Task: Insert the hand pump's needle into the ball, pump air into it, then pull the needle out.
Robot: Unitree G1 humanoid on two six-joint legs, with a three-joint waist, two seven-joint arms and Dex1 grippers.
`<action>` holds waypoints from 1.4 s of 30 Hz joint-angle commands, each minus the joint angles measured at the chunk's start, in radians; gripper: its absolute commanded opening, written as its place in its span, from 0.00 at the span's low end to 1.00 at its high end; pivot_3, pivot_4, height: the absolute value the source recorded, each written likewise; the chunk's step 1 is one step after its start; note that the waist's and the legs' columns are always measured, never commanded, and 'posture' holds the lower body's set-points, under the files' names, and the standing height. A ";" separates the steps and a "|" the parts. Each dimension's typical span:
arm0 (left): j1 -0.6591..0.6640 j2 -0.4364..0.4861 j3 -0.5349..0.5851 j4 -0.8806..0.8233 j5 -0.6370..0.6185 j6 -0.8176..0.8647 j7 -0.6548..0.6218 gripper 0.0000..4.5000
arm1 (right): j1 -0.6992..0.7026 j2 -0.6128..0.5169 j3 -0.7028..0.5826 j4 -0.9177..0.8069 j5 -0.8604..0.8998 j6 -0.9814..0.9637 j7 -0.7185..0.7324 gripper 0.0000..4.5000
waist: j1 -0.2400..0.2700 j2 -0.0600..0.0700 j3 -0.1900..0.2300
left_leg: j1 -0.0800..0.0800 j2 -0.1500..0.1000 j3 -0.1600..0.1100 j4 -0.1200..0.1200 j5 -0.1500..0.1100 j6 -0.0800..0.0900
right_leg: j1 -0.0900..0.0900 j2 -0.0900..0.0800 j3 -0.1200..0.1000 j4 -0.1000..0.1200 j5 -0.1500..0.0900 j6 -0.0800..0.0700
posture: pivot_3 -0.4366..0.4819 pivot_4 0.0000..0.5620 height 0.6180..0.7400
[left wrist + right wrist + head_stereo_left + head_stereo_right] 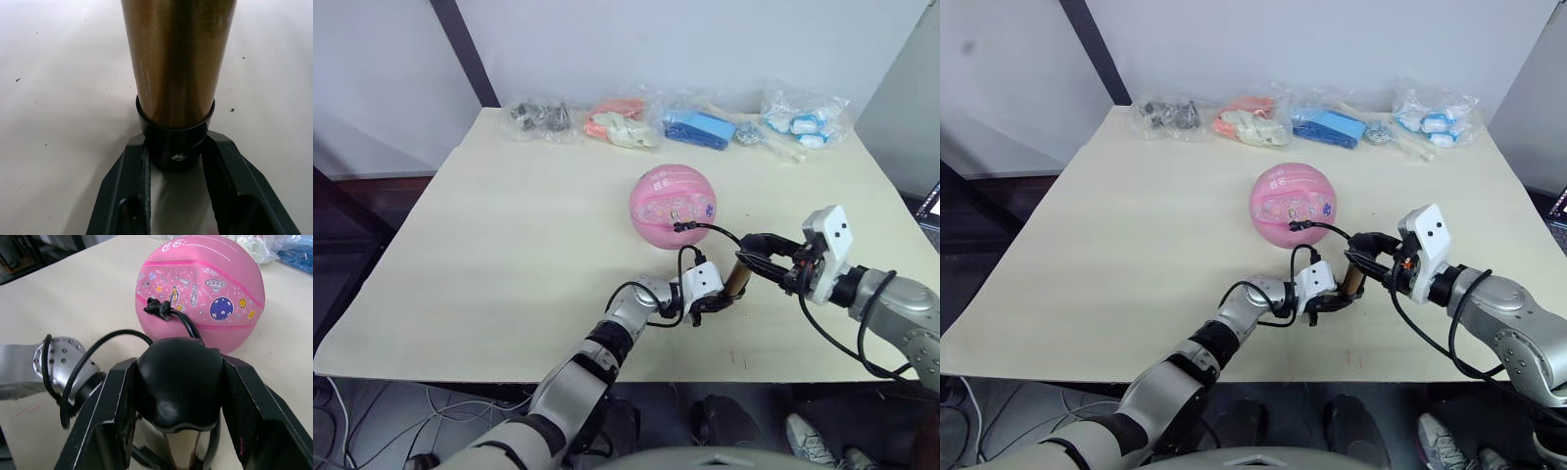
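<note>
Left gripper (713,305) clamps hand pump (735,278) (base cap) | right gripper (759,257) clamps handle

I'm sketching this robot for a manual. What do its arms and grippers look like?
Both arms are silver-grey metal with black joint sections and loose black cables looping outside. Each wrist carries a white boxy housing, the right one marked with two dark dots. The left gripper and right gripper each have two flat black angular fingers.

The needle's metal pin is too small to see where the hose fitting (157,307) meets my ball (200,289); the hand pump (177,58) runs off the left wrist frame's top edge.
</note>
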 commanded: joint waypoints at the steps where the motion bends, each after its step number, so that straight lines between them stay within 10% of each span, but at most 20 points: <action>1: 0.043 0.024 -0.035 0.045 0.037 0.030 -0.037 0.23 | -0.020 -0.044 -0.118 -0.012 0.099 0.105 -0.018 0.42 | 0.001 0.003 0.003 | -0.001 0.000 0.000 0.000 0.000 0.000 | -0.001 0.000 0.000 0.000 0.000 0.000 | 0.48 0.27 1.00; 13: 0.036 0.020 -0.034 0.057 0.036 0.027 -0.038 0.23 | -0.238 -0.312 -0.463 0.012 0.534 0.276 -0.084 0.42 | 0.008 0.015 0.019 | -0.007 -0.004 0.000 0.000 0.000 0.000 | -0.004 -0.004 0.000 -0.001 0.003 -0.004 | 0.48 0.27 1.00; 27: 0.034 0.020 -0.032 0.069 0.035 0.021 -0.032 0.23 | -0.386 -0.499 -0.531 0.130 0.730 0.290 -0.118 0.42 | 0.009 0.019 0.025 | -0.014 -0.004 0.001 0.002 0.000 0.000 | -0.010 -0.005 0.000 -0.001 0.003 -0.003 | 0.48 0.27 1.00; 42: 0.041 0.027 -0.036 0.061 0.027 0.019 -0.030 0.23 | -0.028 -0.138 -0.009 0.038 0.216 0.138 -0.072 0.42 | 0.002 0.002 0.014 | -0.001 -0.001 0.003 0.002 0.000 0.000 | -0.003 -0.001 0.002 0.007 -0.001 0.000 | 0.48 0.27 1.00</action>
